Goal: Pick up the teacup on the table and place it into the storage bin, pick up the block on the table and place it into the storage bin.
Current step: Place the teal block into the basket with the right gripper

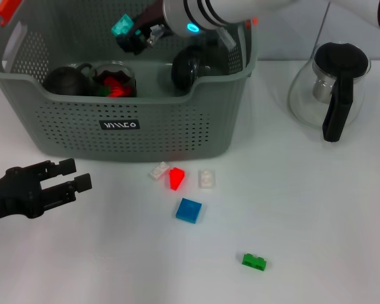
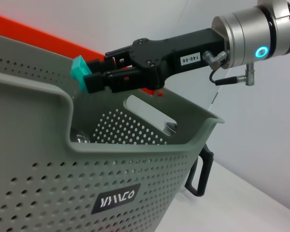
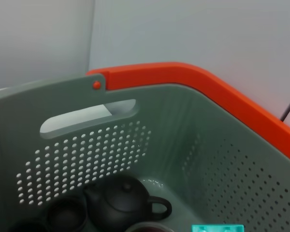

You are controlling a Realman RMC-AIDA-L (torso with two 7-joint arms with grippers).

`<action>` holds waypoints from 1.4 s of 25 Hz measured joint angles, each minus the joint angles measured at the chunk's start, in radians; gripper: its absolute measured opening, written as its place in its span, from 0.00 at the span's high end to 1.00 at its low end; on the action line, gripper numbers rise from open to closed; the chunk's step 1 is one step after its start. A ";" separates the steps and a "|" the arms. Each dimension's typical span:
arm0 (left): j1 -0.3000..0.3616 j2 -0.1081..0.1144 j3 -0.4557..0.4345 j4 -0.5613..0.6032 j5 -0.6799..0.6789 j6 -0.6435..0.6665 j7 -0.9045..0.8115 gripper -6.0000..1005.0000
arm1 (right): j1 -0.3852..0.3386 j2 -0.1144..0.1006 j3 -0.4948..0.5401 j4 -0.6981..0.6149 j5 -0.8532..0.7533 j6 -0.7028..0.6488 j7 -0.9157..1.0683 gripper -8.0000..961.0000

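The storage bin (image 1: 171,136), a grey perforated basket with orange clips, stands at the back left. My right gripper (image 1: 126,35) hovers over its inside, shut on a teal block (image 1: 121,25). The left wrist view shows the same gripper (image 2: 90,76) and block (image 2: 79,70) above the bin's rim (image 2: 135,147). In the right wrist view the block (image 3: 217,228) is to the right of a black teapot (image 3: 121,198) and a dark teacup (image 3: 65,212) in the bin. My left gripper (image 1: 77,175) stands open and empty, low at the front left of the table.
Loose blocks lie in front of the bin: red (image 1: 177,178), blue (image 1: 189,210), green (image 1: 254,261) and two white ones (image 1: 206,179). A glass teapot (image 1: 329,88) with a black handle stands at the back right.
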 joint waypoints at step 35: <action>0.007 0.000 -0.002 0.000 0.000 -0.008 -0.003 0.36 | -0.291 -0.018 0.050 -0.427 0.284 -0.090 -0.235 0.31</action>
